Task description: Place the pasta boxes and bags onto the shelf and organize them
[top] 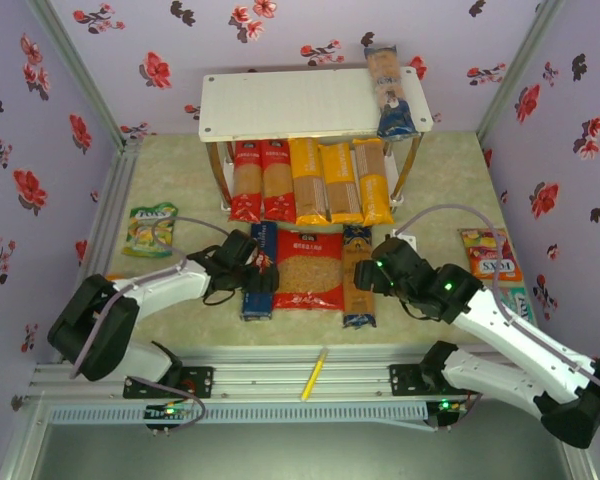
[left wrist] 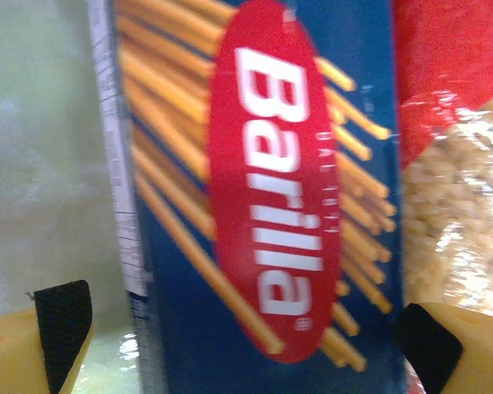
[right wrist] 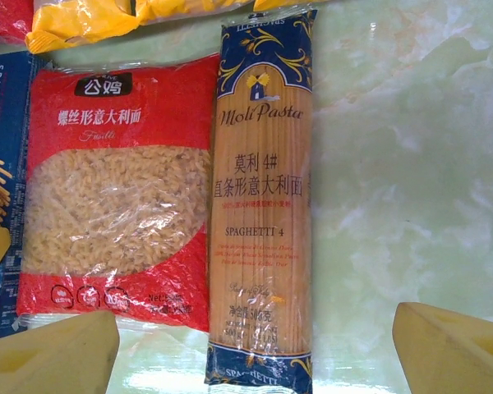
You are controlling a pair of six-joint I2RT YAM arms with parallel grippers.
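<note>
The white shelf stands at the back. A blue-ended spaghetti bag lies on its top tier at the right. Below it lie two red-ended bags and three yellow-orange bags. On the table lie the dark-blue box, the wide red bag and another blue-ended spaghetti bag. My left gripper is open, its fingers straddling the box. My right gripper is open above the blue-ended bag, beside the red bag.
Sweets packets lie at the left and the right of the table. A thin yellow pen rests on the front rail. Flowered walls close in on both sides and the back.
</note>
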